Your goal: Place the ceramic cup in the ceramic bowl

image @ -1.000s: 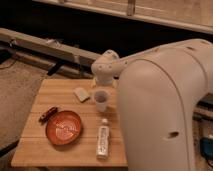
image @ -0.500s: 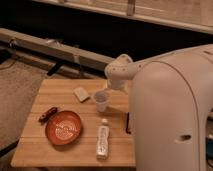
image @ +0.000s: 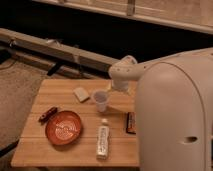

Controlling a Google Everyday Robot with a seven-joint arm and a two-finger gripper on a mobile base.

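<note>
White casing rounds off the wrist just above the gripper, which hangs over the upper middle of the tabletop. Its fingers stand spread wide and grip nothing. Just left of and below them the ceramic cup stands upright on the wood, mouth up. We cannot tell whether a finger touches its rim. Further left, near the cup, we see a small pale block lying flat. Down and to the left, well apart from the cup, the ceramic bowl sits near the lower left of the tabletop with nothing in it. A small reddish-brown thing lies just beside its upper left rim. A slim white bottle lies on its side to the right of the bowl, below the cup. A dark flat item rests at the right edge, against the robot's bulky white body, which fills the right of the frame.
</note>
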